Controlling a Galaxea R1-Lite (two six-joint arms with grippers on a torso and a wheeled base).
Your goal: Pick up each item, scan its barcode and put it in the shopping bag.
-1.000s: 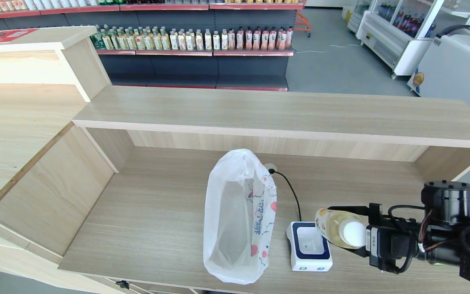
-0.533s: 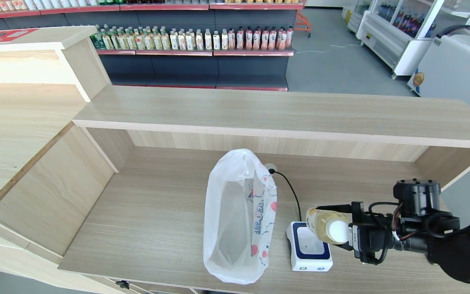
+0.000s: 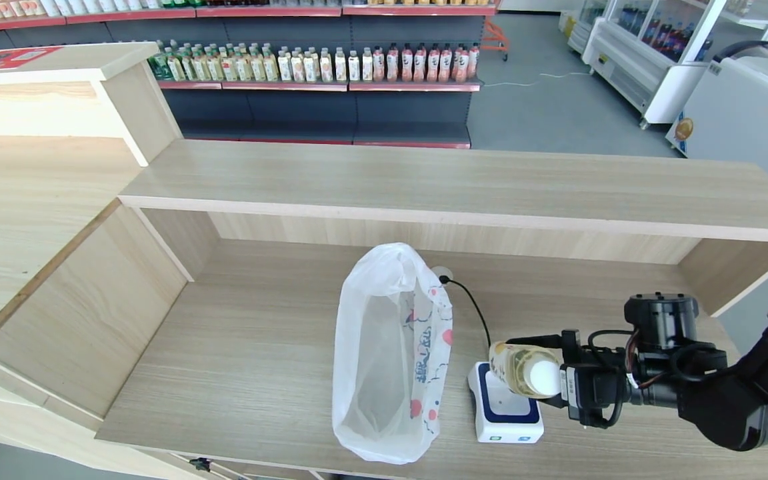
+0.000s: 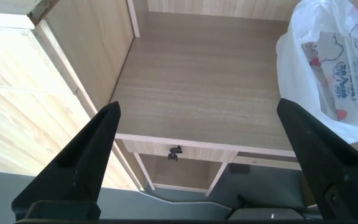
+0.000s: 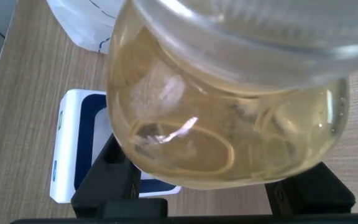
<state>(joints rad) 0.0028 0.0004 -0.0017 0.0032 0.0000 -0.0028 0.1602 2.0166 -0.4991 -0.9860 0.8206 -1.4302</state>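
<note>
A clear bottle (image 3: pixel 516 367) of pale yellow drink with a white cap lies sideways in my right gripper (image 3: pixel 545 372), which is shut on it. The bottle hangs just above the white and blue barcode scanner (image 3: pixel 505 407) on the counter. In the right wrist view the bottle (image 5: pixel 229 93) is close up, with the scanner (image 5: pixel 79 149) below it. The white plastic shopping bag (image 3: pixel 391 353) stands open just left of the scanner. My left gripper (image 4: pixel 197 165) is open and holds nothing, off the counter's near left edge, with the bag (image 4: pixel 331 68) off to one side.
The scanner's black cable (image 3: pixel 474 313) runs back to a hole in the counter (image 3: pixel 257 347). A raised wooden ledge (image 3: pixel 464 187) spans the back and a wooden side wall (image 3: pixel 91 313) closes the left. Store shelves of bottles (image 3: pixel 317 63) stand beyond.
My right arm has lowered the bottle and shifted it slightly leftward, further over the scanner. The bag and scanner have stayed put.
</note>
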